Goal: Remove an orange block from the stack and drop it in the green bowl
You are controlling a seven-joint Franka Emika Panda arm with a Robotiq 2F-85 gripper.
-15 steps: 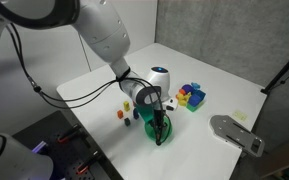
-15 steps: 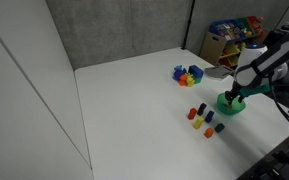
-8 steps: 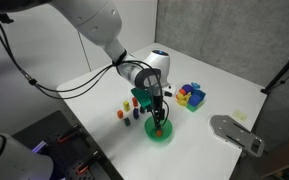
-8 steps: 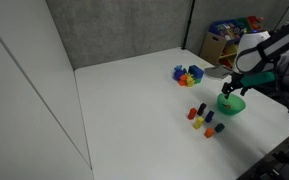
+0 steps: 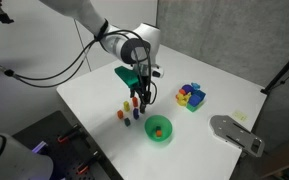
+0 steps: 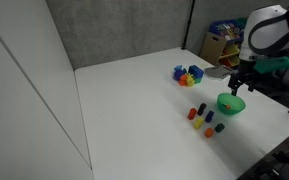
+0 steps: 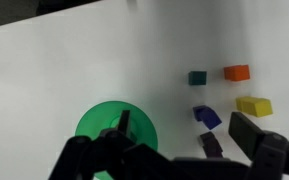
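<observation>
under the gripper (image 5: 143, 97) and a touch to one side sits the green bowl (image 5: 158, 129), and there's an orange block (image 5: 158, 127) lying inside it! the gripper hangs clear above the white table (image 5: 216, 76), touching nothing. in the wrist view its fingers (image 7: 254, 135) look spread wide, nothing between them. the stack (image 5: 128, 112) of tiny blocks stands near the gripper's other side, apart from the bowl, and a toy heap (image 5: 191, 96) lies further off.
</observation>
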